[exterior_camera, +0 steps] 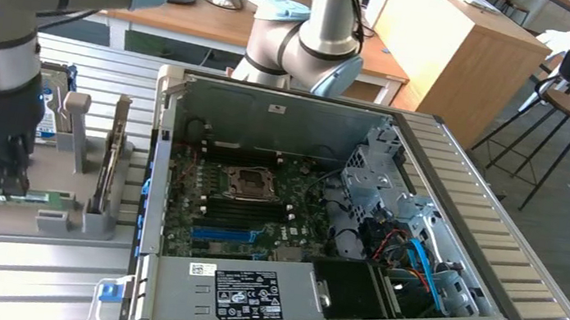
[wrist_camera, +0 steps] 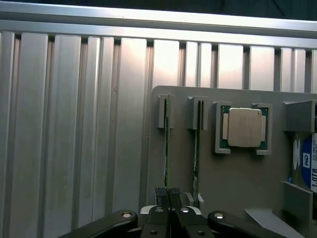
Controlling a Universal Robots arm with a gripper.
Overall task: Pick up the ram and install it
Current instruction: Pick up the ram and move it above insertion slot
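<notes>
An office workshop with wooden desks and stools lies behind a ribbed aluminium bench [exterior_camera: 535,267]. An open computer case [exterior_camera: 269,108] takes up the middle of the bench, its motherboard [exterior_camera: 246,204] exposed. Toward the bench edge on the exterior view's left sits a grey parts holder [exterior_camera: 78,220].

The ram [exterior_camera: 26,197] is held in the claw just above its slot in that holder, along the side nearest the bench's front edge. The claw [exterior_camera: 1,176] has its tips down on the stick. In the wrist view the claw [wrist_camera: 167,194] is clenched on the ram [wrist_camera: 167,144], its two fingers pressed together over the thin upper edge near the middle.

A second stick [wrist_camera: 198,144] stands parallel just beside it in the next slot. A processor chip [wrist_camera: 244,128] lies in its own pocket of the holder, and a hard drive [wrist_camera: 308,168] sits beyond it.
</notes>
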